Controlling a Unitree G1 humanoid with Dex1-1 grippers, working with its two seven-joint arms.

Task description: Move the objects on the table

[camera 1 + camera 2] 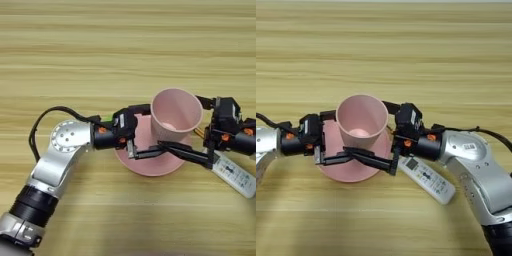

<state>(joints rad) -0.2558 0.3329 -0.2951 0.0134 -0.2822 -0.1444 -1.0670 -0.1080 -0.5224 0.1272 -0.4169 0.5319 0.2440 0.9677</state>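
A pale pink cup (176,115) is held upright in the air above a pink saucer (145,167) in the middle of the wooden table (125,45). My left gripper (144,131) reaches in from the left. It is closed on the cup, with one finger behind the cup and the other low in front, over the saucer. From the right, my right gripper (378,131) is open and straddles the cup. Its long front finger (368,156) crosses the foot of the cup. The white remote control (428,179) lies flat just under my right wrist, to the right of the saucer.
A black cable (42,125) loops out from my left forearm. The saucer's rim sits close to the near end of the remote control.
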